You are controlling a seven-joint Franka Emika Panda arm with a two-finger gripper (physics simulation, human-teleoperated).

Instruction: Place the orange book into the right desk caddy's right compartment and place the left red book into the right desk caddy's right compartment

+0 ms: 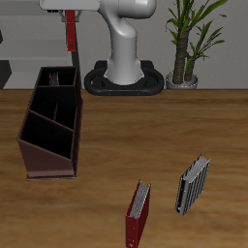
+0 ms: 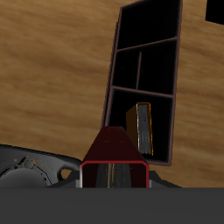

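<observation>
One red book held over caddy

Exterior view: gripper (image 1: 71, 14) raised high at the wooden table's (image 1: 145, 126) back edge, clamping the left red book (image 1: 71, 35) hanging upright above the right desk caddy (image 1: 50, 121). Potted plant (image 1: 189, 44) behind.

Wrist view: orange book (image 2: 143, 129) stands in the caddy's end compartment, beneath the held book.

The pincer (image 1: 71, 21) is cut off by the exterior view's upper edge; its fingers hide behind the left red book (image 2: 114, 150).
</observation>
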